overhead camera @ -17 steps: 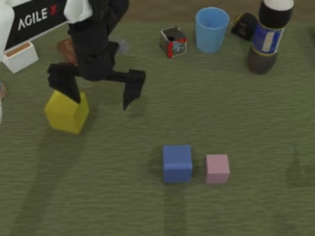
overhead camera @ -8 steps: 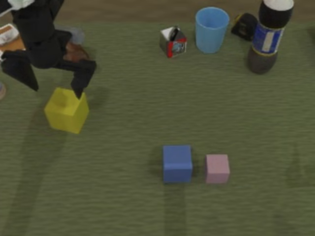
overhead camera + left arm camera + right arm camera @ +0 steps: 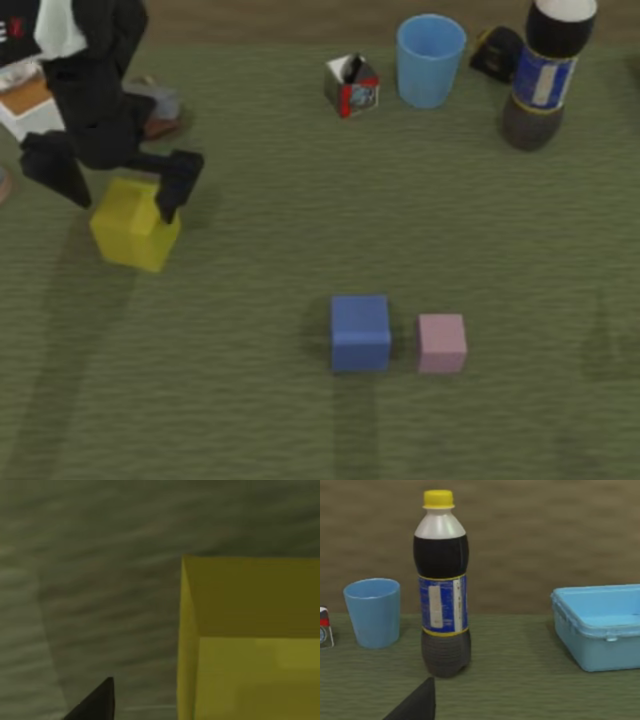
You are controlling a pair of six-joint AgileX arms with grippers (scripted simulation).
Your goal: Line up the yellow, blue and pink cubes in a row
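Note:
The yellow cube [image 3: 132, 232] sits at the table's left and fills much of the left wrist view [image 3: 250, 645]. My left gripper [image 3: 120, 203] hangs open over it, one dark finger [image 3: 177, 185] at its right edge and the other [image 3: 58, 172] off its left. One fingertip [image 3: 95, 705] shows beside the cube's side face. The blue cube [image 3: 360, 333] and the smaller pink cube [image 3: 441, 343] lie side by side at the centre front, a small gap between them. My right arm is outside the top view; one of its fingers [image 3: 417, 705] shows with nothing near it.
Along the back stand a small printed box [image 3: 351, 85], a light-blue cup [image 3: 431, 60], a dark object [image 3: 498, 52] and a cola bottle [image 3: 545, 75]. A white box [image 3: 25, 100] sits at the back left. A light-blue lidded tub [image 3: 600, 625] shows beside the bottle.
My left gripper swung left from beside the yellow cube, then came down over it, so its open fingers now straddle the cube. No cube has moved.

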